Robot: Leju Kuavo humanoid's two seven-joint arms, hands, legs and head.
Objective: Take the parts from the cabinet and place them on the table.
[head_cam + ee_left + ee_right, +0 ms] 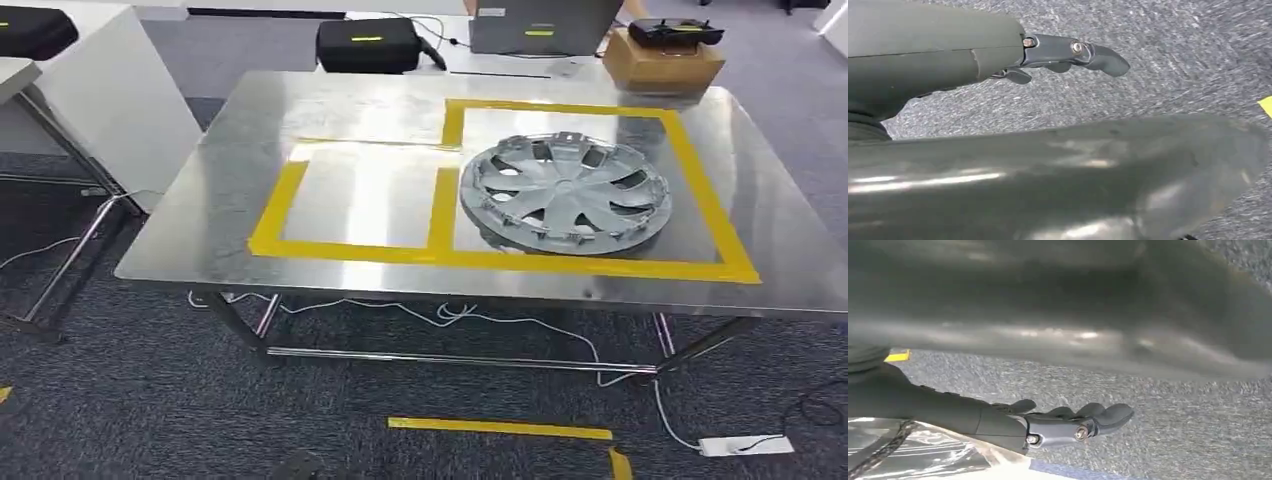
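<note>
One part, a grey wheel cover (565, 193), already lies inside the larger yellow-taped square on the table (200, 200), well apart from both hands. The left hand (1068, 55) and right hand (1068, 422) hang over carpet, fingers loosely extended, holding nothing. Judging by the bare smaller square, another part probably remains to fetch.

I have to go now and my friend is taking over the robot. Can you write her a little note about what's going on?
Left hand: holds nothing, hanging over the carpet.
Right hand: holds nothing, fingers stretched out, also down by the carpet.
Hubcap: lying flat on the metal table, inside the bigger yellow tape box.
Done: one part is on the table.
Left: the smaller tape box has nothing in it yet.
</note>
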